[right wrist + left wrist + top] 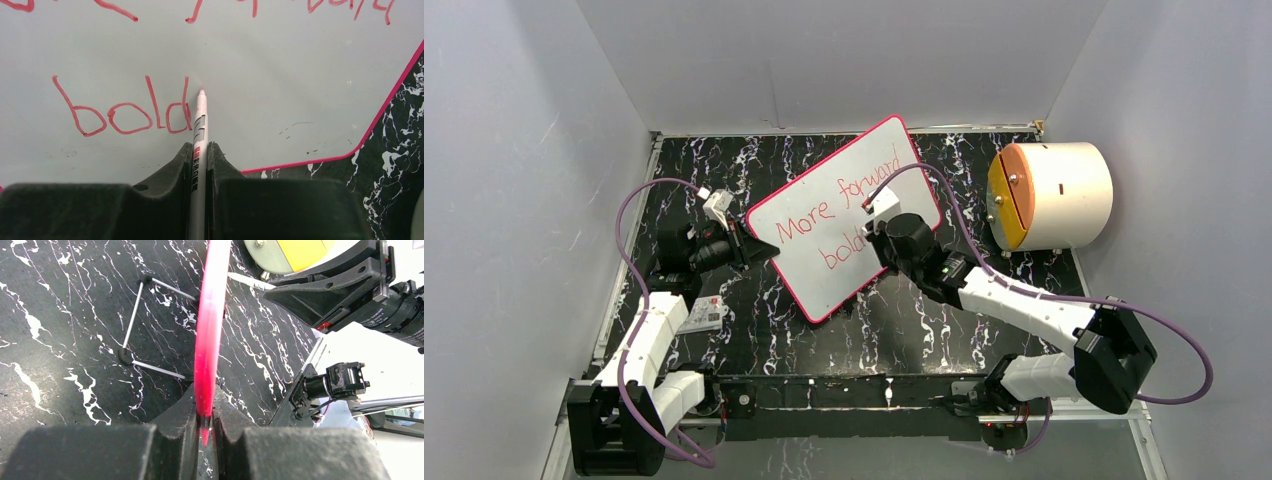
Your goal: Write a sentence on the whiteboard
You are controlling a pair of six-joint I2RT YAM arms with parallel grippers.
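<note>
The large flat white whiteboard with its red-pink rim is being clamped edge-on by the left hand, while the right hand is gripping a white marker pen pointing straight ahead, its tip sitting just right of the red handwritten sentence ending in "bold", so I judge the missing letters are waiting further right.

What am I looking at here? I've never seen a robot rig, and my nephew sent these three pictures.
Two robot arms stand bolted to a black marbled table. The wide picture is from a fixed camera above; the others from a camera on each wrist. The left gripper clamps the rim of the whiteboard; the right gripper holds a marker, tip at the red word "bold". A small printed card and a white drum with an orange face also sit there.
</note>
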